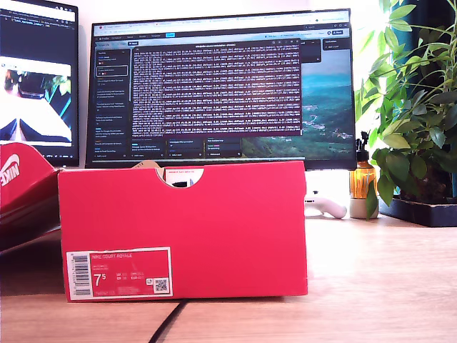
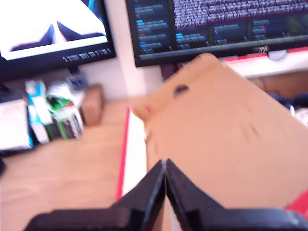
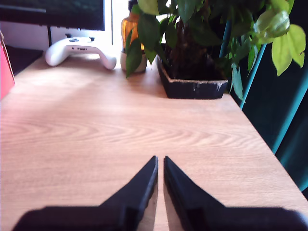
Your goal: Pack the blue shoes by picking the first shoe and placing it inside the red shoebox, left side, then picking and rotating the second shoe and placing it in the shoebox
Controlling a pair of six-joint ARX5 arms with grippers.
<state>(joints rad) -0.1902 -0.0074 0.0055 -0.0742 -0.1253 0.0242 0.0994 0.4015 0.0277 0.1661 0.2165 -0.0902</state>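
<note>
The red shoebox (image 1: 182,229) stands on the wooden desk with its notched, labelled wall facing the exterior camera. A strip of its red side (image 3: 5,72) shows in the second wrist view. The blue shoes are partly in view in the box. My first gripper (image 2: 165,164) is shut, its fingertips touching, over a blurred brown cardboard flap (image 2: 226,125) next to a red edge (image 2: 123,154). A tip of that flap (image 1: 146,164) peeks over the box's top rim. My second gripper (image 3: 160,159) is shut with nothing in it, low over the bare desk. Neither gripper shows in the exterior view.
A red lid (image 1: 25,189) leans at the exterior view's left. Monitors (image 1: 221,93) stand behind the box. At the exterior view's right are a white game controller (image 1: 325,207), an amber bottle (image 1: 363,182) and a potted plant (image 1: 418,114). Small boxes (image 2: 48,115) sit under a monitor.
</note>
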